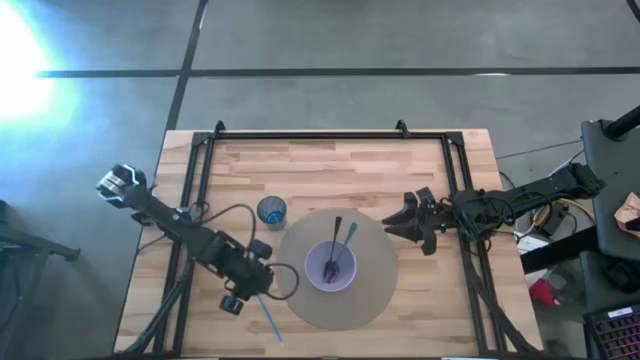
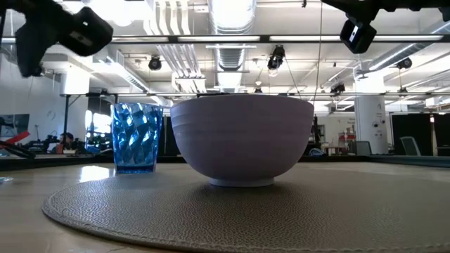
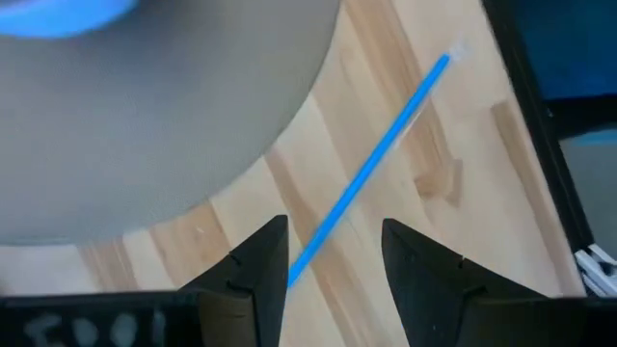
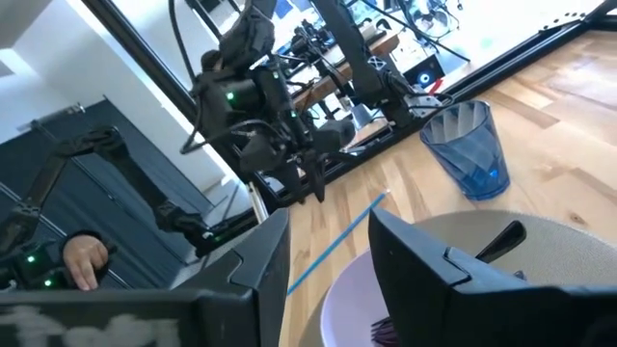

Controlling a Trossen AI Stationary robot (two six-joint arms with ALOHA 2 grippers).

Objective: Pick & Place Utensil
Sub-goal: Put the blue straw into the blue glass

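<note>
Blue utensil being lined up for pickup.
The left end effector [image 3: 328,265], fingers apart, is poised over the blue utensil [image 3: 371,169] on the tabletop [image 1: 330,160]; lowering and closing are called for (the right end effector [image 1: 412,222], also apart, waits beside the bowl [image 1: 331,265]).

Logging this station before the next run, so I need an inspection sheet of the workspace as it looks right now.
Surface: wooden table with a round grey mat on it.
Job's things: purple bowl on the mat, holding one black utensil and one teal-handled utensil; blue utensil lying on the wood beside the mat.
Clutter: blue cup standing off the mat.
End effectors: left end effector open, fingers straddling the blue utensil; right end effector open, above the mat's edge, holding nothing.
Cables: black cable attached to the left arm, looping above the table.
Surroundings: grey floor; equipment and a person's hand beyond the table.
</note>
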